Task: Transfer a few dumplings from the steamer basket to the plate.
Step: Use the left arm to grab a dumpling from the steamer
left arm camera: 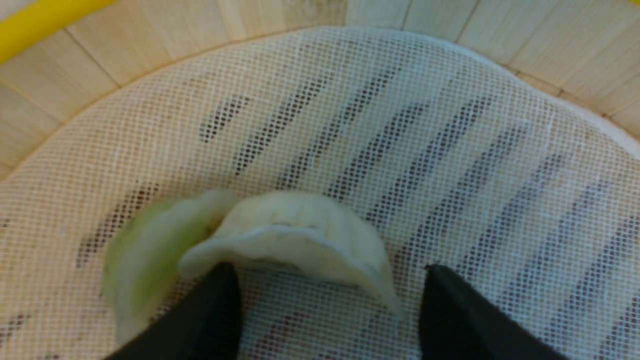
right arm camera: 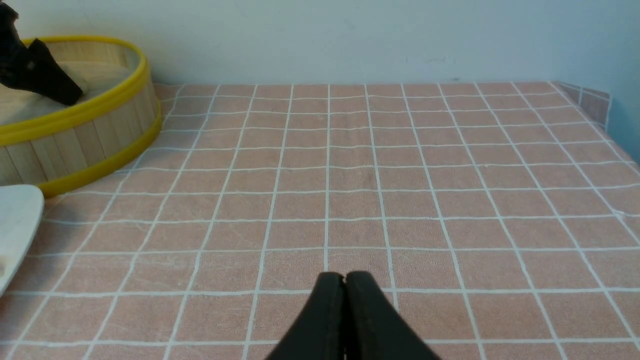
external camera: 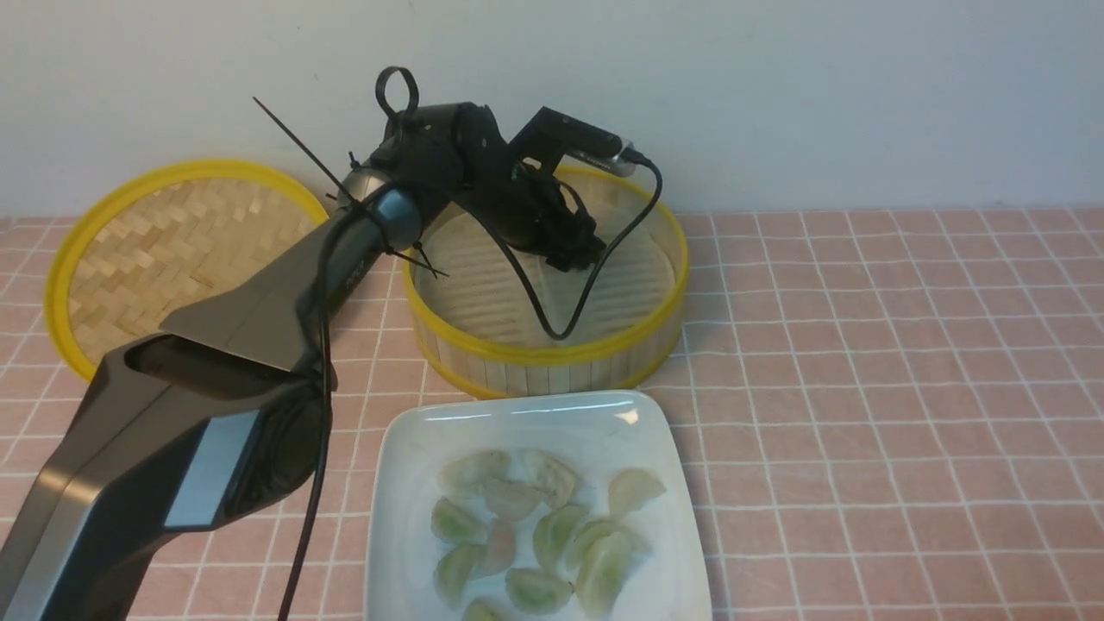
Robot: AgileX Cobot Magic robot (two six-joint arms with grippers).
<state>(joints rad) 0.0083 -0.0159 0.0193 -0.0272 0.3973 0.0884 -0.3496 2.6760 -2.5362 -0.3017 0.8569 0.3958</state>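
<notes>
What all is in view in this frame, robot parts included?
dumplings: about a dozen, pale green-white, overlapping on the plate
dumplings: two visible, white and greenish, on the steamer's mesh liner
steamer basket: one, bamboo with yellow rims, behind the plate
plate: one, white, nearest the robot
lid: one, woven, yellow-rimmed, left of the steamer
tablecloth: one, pink, white grid
left gripper: open, inside the steamer
right gripper: shut, over bare tablecloth

Glossy plate [external camera: 517, 412]; wooden steamer basket [external camera: 535, 373]; liner [left arm camera: 400, 125] probably cloth mesh.
</notes>
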